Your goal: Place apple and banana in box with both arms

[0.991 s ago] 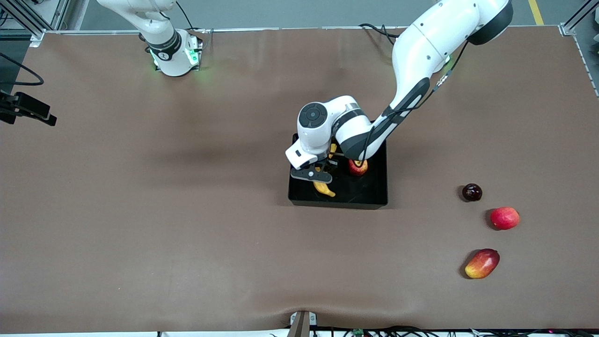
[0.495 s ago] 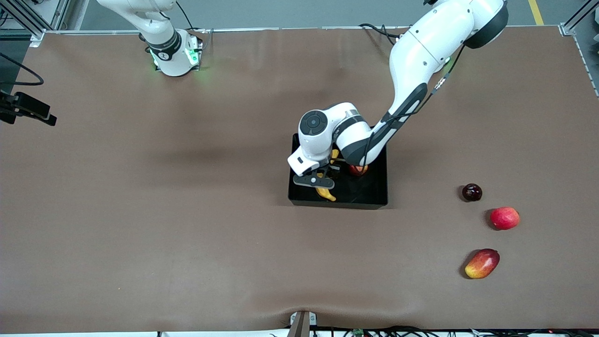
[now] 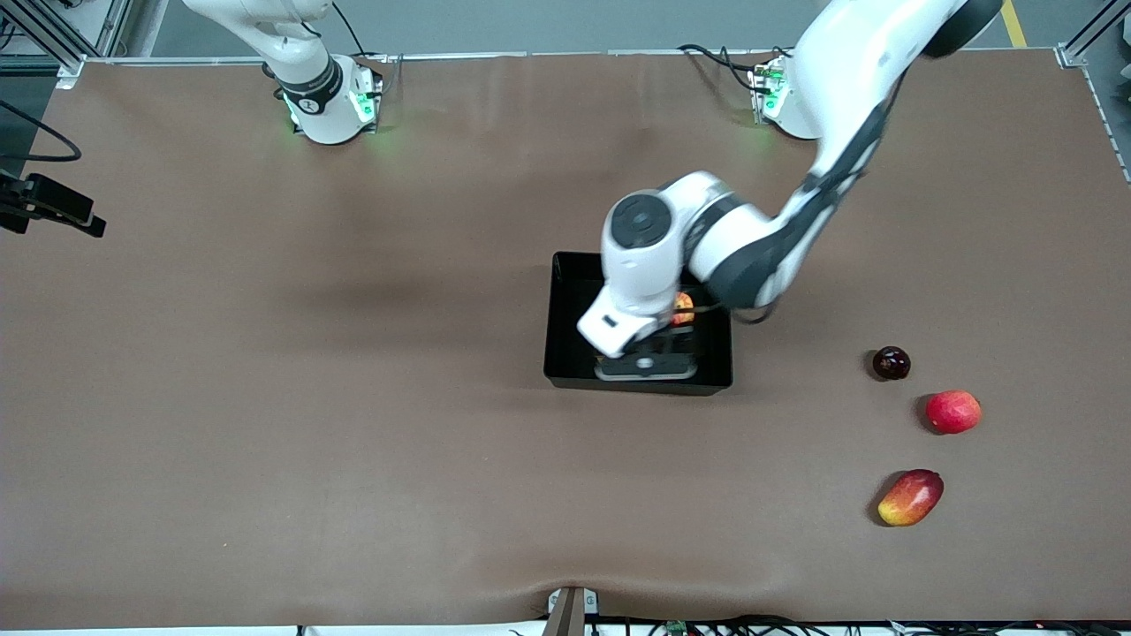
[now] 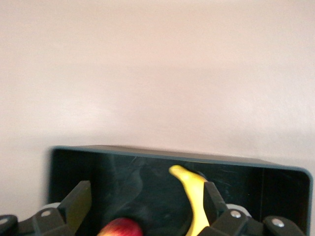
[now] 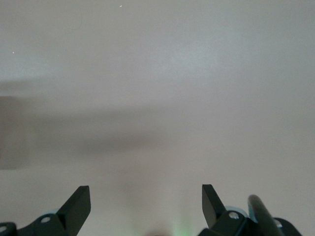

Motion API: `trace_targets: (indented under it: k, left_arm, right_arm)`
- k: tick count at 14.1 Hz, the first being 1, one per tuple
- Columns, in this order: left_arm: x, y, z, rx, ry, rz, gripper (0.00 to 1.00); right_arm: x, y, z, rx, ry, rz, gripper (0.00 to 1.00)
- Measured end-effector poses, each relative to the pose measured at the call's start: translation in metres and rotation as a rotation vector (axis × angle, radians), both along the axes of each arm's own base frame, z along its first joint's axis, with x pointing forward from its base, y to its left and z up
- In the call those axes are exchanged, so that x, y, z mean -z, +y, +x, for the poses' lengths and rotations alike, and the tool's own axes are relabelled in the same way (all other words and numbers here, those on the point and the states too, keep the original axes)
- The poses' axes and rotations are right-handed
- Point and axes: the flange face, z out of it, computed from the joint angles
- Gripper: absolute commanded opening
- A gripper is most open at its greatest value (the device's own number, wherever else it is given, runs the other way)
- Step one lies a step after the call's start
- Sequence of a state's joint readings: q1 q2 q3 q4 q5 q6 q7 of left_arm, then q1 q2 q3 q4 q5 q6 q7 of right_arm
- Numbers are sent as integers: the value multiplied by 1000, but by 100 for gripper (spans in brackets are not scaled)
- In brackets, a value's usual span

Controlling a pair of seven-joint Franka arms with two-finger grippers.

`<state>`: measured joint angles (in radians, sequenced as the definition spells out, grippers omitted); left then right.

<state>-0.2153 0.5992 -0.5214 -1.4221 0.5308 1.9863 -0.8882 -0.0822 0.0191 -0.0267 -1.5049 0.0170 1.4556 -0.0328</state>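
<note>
The black box [image 3: 565,300] stands mid-table. The apple [image 3: 683,309] lies in it, partly hidden by the left arm. My left gripper [image 3: 645,364] hangs over the box's part nearer the front camera, open and empty. In the left wrist view the box [image 4: 78,164] holds the banana [image 4: 193,194] and the apple [image 4: 120,228] below the spread fingers [image 4: 78,201]. In the front view the hand hides the banana. My right gripper [image 5: 145,196] is open and empty over bare table, and it shows at the left edge of the front view.
Three fruits lie toward the left arm's end: a dark round one [image 3: 891,363], a pinkish-red round one [image 3: 953,412] and an oblong red-yellow one [image 3: 911,497] nearest the front camera. My black right gripper [image 3: 49,208] juts in at the right arm's end.
The left hand has risen and shifted toward the left arm's end of the box. It now covers the banana in the front view. The right arm has not moved.
</note>
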Motion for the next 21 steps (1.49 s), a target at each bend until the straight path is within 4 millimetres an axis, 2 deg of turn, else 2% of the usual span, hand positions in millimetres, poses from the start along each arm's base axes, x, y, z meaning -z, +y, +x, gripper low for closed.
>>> trace_targets:
  k: [3,4,6,8,11,14,17,19,21]
  left_arm:
    - [-94,83,12,-39,4,53,100]
    - [-116,112,16,-70,11,56,100]
    - [-146,169,22,-139,21,55,100]
    - [-167,203,20,-171,29,72,100]
    - [-194,230,10,-135,43,93,100]
    - [-217,274,1,-125,70,49,100]
    - [-228,324,-9,-104,98,-5,100]
    - [-232,344,-20,-106,109,-30,100]
    - [-236,355,-35,-90,117,-55,100]
  right_arm:
    - [0,-1,0,1,3,0,100]
    - [1,-1,-1,2,4,0,100]
    - [1,-3,-1,5,5,1,100]
    - [1,-3,-1,6,5,1,100]
    - [1,-3,-1,6,6,1,100]
    - [1,-3,-1,6,6,1,100]
    - [1,-3,-1,6,6,1,100]
    - [1,-3,-1,6,7,1,100]
    - [1,-3,-1,6,7,1,100]
